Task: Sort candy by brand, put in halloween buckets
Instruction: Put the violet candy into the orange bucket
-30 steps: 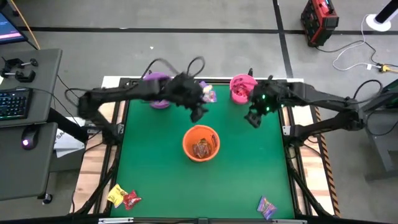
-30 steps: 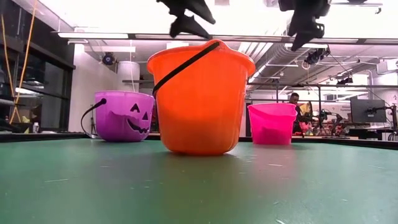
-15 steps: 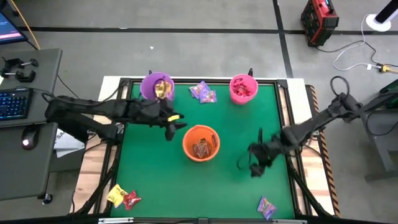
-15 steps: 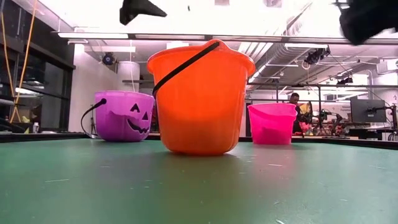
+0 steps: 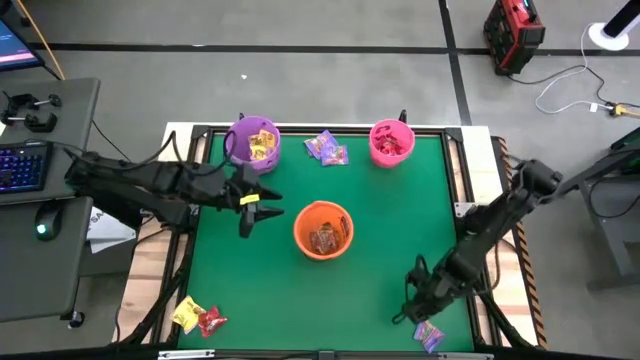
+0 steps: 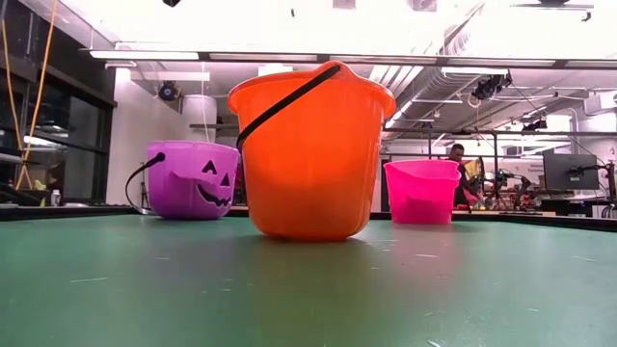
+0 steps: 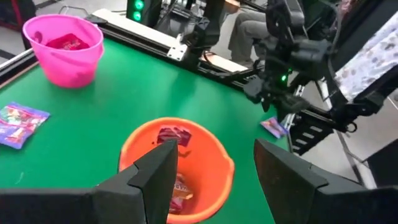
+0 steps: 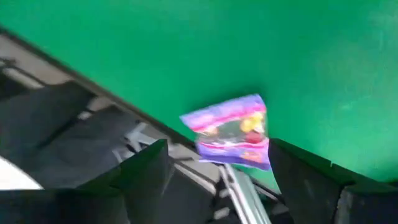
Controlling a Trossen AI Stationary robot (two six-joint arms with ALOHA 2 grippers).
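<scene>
Three buckets stand on the green table: purple point(image 5: 252, 143) and pink point(image 5: 391, 141) at the far edge, orange point(image 5: 323, 229) in the middle, each with packets inside. My left gripper point(image 5: 262, 210) hangs open just left of the orange bucket point(image 7: 177, 168). My right gripper point(image 5: 418, 316) is open near the table's near right corner, and a purple candy packet point(image 8: 230, 130) lies flat at the table's edge just ahead of its fingers. More purple packets point(image 5: 327, 148) lie between the far buckets. A yellow and a red packet point(image 5: 198, 317) lie at the near left corner.
The low view shows the three buckets point(image 6: 310, 154) upright on their bases, with neither gripper in it. A black frame rail point(image 8: 74, 149) runs along the near edge beside the purple packet. A desk with a keyboard point(image 5: 22, 165) stands left of the table.
My left gripper has drawn back from the far side by the purple bucket toward the table's left and near side, ending left of the orange bucket. My right gripper has swept from beside the pink bucket toward the near edge and down, ending over the purple packet at the near right corner.
</scene>
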